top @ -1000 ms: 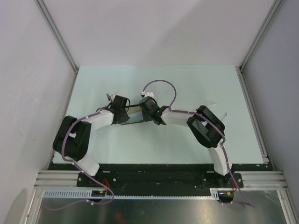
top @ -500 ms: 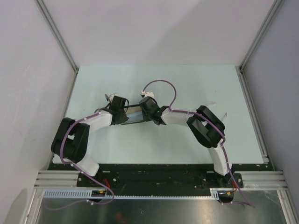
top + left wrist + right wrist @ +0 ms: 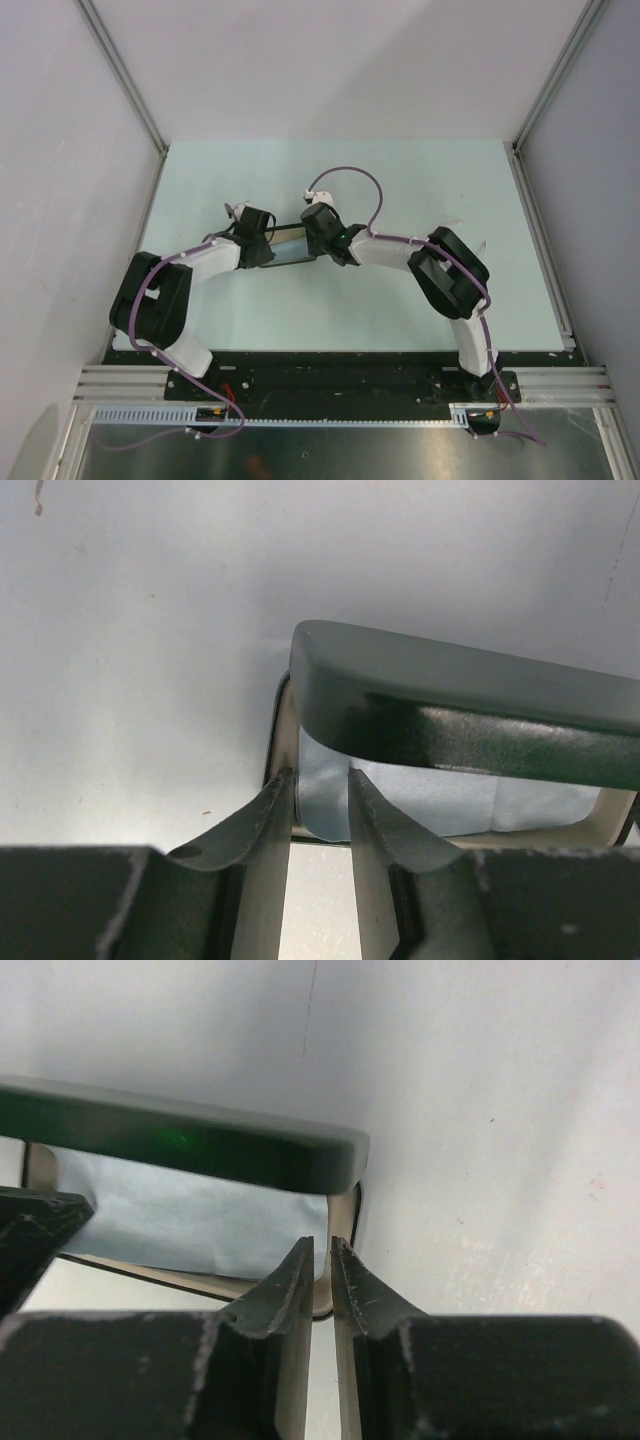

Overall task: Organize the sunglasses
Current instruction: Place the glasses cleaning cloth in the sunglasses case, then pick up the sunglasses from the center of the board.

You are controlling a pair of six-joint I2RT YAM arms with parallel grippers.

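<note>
The glasses case (image 3: pixel 290 246) is lying near the middle of the desk (image 3: pixel 420 180), a little toward the left edge and well clear of every corner. Its dark lid (image 3: pixel 450 700) is standing partly raised over the cream-lined lower shell. A light blue cloth (image 3: pixel 450 800) is lying inside, spreading across the interior under the lid.

The left gripper (image 3: pixel 320 790) is reaching in at the case's left end. Its fingers (image 3: pixel 265 815) are sitting close together with a modest gap. A rounded corner of the cloth and a strip of the cream rim are showing in that gap. Whether the fingers are gripping the cloth, gripping the rim or merely hovering over them, I cannot tell.

The right gripper (image 3: pixel 320 1250) is meeting the case's right end. Its fingers (image 3: pixel 290 1270) are clenched down to a thin slit on the cream end wall of the case, just below the lid's corner.

From above, both arms are bending inward from the near edge, their wrists facing each other across the case. A purple cable (image 3: pixel 350 175) is arching over the right wrist toward the far edge.

The sunglasses' temple tips are showing beside the right arm, on the right of the desk. The cloth and the lid are covering most of the case's interior.
</note>
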